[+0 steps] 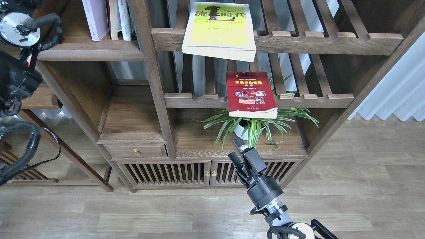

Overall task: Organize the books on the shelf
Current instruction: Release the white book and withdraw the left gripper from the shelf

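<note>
the lavender book (91,20) stands upright on the solid shelf (93,54) at upper left, just beside a few other upright books (120,20). the yellow book (219,31) lies flat on the upper slatted rack (328,43), its near edge hanging past the front rail. the red book (251,94) lies flat on the lower rack (315,99), also overhanging, right above the plant (254,127).

the right gripper (239,152) hangs low in front of the cabinet, below the plant, with its fingers apart and nothing between them. the left arm (16,30) comes in at the left edge; its gripper is out of frame, so i cannot tell its state.

judging from this, two books lie flat on the shelf's racks. the main risk is the overhang: a nudge from below or a pinch on only the free edge could tip either book off its rail, and the red one would drop onto the plant. reaching up from where the right gripper sits means passing close to the leaves and the rail, so a snag there is possible. slotting another book beside the lavender one could also knock the upright row over.
</note>
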Robot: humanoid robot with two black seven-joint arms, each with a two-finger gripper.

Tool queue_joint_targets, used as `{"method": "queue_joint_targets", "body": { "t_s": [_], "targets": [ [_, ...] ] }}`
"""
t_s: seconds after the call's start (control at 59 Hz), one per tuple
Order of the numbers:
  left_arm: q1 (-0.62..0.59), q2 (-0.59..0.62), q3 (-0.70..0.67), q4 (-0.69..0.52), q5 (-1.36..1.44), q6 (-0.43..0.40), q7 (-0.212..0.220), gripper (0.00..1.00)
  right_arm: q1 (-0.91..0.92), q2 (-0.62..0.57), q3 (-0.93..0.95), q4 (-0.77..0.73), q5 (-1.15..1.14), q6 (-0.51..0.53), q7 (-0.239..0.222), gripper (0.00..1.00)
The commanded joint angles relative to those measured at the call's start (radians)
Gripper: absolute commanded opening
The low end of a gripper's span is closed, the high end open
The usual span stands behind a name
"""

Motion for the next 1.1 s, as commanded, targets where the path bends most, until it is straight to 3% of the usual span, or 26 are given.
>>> {"method": "queue_joint_targets", "body": {
  "t_s": [0.0,0.119,0.271,0.559,0.661,0.898,1.085],
  "targets": [
    [0.002,0.007,-0.001,-0.023,-0.03,0.0,0.003,0.45,0.0,0.0,0.0,0.0,0.0,0.0,0.0,0.98],
    [0.02,0.042,-0.014,-0.089,-0.068,0.0,0.018,0.53,-0.002,0.0,0.0,0.0,0.0,0.0,-0.001,0.98],
    [0.056,0.064,-0.014,-0.147,-0.097,0.0,0.037,0.53,0.006,0.0,0.0,0.0,0.0,0.0,-0.001,0.98],
    [0.152,0.078,-0.02,-0.316,-0.18,0.0,0.147,0.53,0.01,0.0,0.0,0.0,0.002,0.0,-0.001,0.98],
    [0.174,0.078,-0.032,-0.361,-0.18,0.0,0.164,0.53,0.01,0.0,0.0,0.0,0.0,0.0,-0.001,0.98],
    [0.25,0.09,-0.129,-0.491,-0.182,0.0,0.236,0.53,0.01,0.0,0.0,0.0,0.0,0.0,-0.001,0.98],
    [0.376,0.09,-0.224,-0.618,-0.188,0.0,0.279,0.53,0.01,0.0,-0.002,0.001,0.0,0.0,-0.001,0.98]
  ]
}}
